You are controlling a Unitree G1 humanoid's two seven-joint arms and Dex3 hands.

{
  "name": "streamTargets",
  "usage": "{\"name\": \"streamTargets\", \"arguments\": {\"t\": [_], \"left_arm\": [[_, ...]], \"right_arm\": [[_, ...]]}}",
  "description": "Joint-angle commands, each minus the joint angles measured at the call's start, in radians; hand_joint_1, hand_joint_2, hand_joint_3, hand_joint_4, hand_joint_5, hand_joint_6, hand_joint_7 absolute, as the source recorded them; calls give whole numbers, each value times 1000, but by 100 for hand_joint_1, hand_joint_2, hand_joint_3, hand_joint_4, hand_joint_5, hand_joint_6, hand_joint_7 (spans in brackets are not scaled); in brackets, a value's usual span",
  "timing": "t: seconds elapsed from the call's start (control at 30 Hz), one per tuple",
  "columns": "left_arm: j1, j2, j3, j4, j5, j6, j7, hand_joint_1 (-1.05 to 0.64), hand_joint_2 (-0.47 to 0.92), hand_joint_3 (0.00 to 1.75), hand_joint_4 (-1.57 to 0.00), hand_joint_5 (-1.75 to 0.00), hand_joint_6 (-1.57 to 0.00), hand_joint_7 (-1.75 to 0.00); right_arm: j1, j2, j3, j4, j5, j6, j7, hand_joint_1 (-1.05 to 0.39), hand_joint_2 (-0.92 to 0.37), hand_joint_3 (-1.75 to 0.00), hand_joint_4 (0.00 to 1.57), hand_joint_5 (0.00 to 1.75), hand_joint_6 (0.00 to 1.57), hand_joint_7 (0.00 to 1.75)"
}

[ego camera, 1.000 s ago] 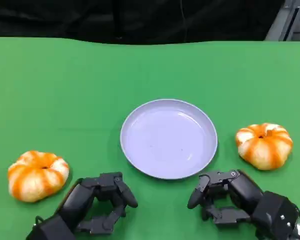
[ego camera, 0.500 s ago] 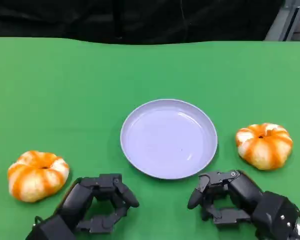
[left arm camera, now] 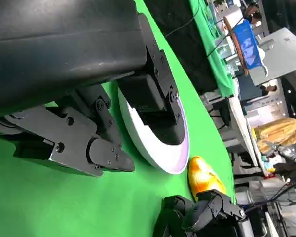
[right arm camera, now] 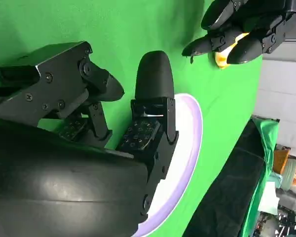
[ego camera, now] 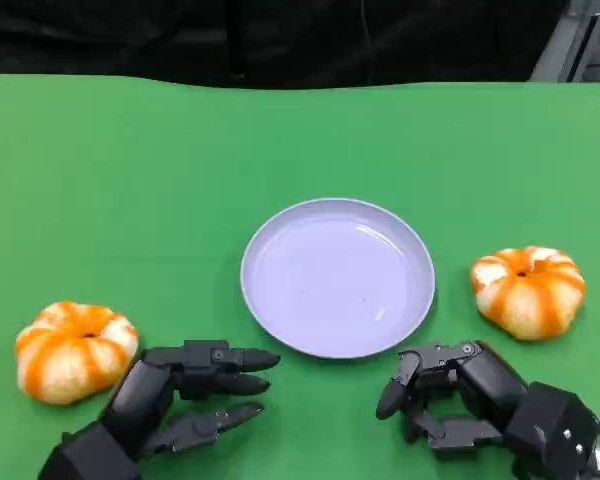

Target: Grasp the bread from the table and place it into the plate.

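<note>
Left hand (ego camera: 185, 395): fingers extended and spread, holding nothing, low over the green surface (ego camera: 130, 180) just right of the left bread (ego camera: 74, 351). Right hand (ego camera: 450, 395): fingers partly curled and apart, grasping nothing, just in front of the lilac plate (ego camera: 337, 276). Plate: central, nothing in it. Right bread (ego camera: 528, 290): on the surface right of the plate, apart from it

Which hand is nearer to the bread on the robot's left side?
Left. The left hand lies just beside that left bread, fingers apart, while the right hand sits past the plate.
</note>
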Motion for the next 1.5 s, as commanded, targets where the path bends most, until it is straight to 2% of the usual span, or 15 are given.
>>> {"name": "streamTargets", "arguments": {"t": [0.03,0.57,0.67,0.73,0.97,1.27,1.5], "left_arm": [[-4,11,10,-6,-11,-5,-8,-7,92,8,-104,-1,-97,0],[-4,12,15,-8,-7,-5,-4,-7,92,8,-105,-1,-97,0],[-2,19,21,-22,-4,-11,14,-9,92,7,-101,0,-93,0],[0,24,29,-36,-7,-18,23,-20,91,5,-90,0,-84,0],[11,50,29,-83,29,-38,78,-37,92,6,-85,0,-77,0],[14,64,28,-103,26,-62,93,-44,92,8,-83,0,-76,0],[37,100,38,-173,158,-54,240,-54,92,5,-76,0,-75,0]], "right_arm": [[-10,-7,-14,4,14,0,3,24,-65,-92,97,131,100,93],[-9,-6,-21,3,9,1,7,24,-66,-91,97,130,100,93],[-9,-7,-17,1,2,2,1,24,-66,-91,97,130,101,93],[-9,-8,-15,1,-6,3,-8,21,-65,-92,98,129,100,93],[-10,-7,-16,2,-5,4,-5,21,-64,-93,99,128,100,93],[-10,-6,-17,4,-4,7,-5,19,-64,-93,99,127,101,91],[-8,-8,-15,3,-7,1,-8,18,-63,-93,98,129,101,90]]}}
